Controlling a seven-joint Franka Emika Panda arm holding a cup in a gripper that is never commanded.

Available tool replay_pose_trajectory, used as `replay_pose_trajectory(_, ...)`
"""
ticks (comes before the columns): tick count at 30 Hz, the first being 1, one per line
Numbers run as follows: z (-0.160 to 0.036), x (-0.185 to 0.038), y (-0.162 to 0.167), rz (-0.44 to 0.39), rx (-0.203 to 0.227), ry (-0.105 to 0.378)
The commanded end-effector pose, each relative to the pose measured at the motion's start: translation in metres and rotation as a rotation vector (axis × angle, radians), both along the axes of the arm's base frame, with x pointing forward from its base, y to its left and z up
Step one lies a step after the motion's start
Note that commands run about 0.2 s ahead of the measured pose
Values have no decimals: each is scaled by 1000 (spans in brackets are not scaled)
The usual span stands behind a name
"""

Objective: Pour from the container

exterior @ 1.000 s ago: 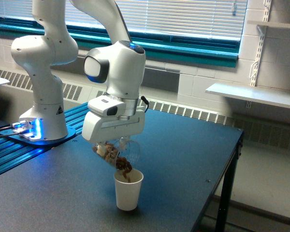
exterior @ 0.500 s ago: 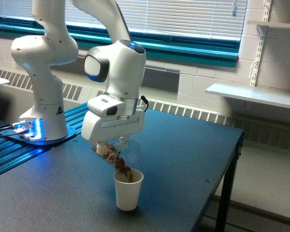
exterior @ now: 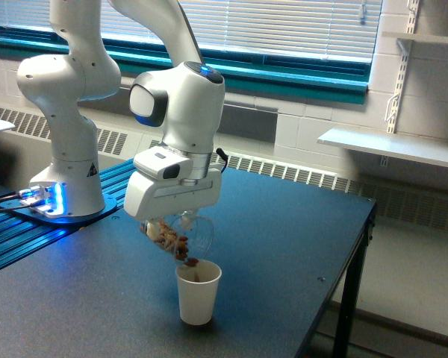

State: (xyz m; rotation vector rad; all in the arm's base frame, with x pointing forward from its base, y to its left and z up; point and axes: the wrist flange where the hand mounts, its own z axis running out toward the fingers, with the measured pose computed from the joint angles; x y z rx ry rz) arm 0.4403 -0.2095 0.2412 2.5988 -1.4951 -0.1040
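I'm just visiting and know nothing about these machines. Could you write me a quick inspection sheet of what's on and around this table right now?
Surface: dark table, mostly bare.
Job's things: clear container tilted over the white paper cup; brown bits falling from its mouth into the cup, which stands upright.
Clutter: nothing seen.
Tool: tool shut on the container, fingertips mostly hidden under the white hand.
Cables: dark cables at the arm base, beside its blue light.
Surroundings: window blinds, wall shelf, radiator grille behind the table.
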Motion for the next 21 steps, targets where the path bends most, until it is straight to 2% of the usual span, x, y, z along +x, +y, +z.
replay_pose_trajectory(1,6,2,-2,11,-1,-2)
replay_pose_trajectory(21,15,7,-5,42,-5,9)
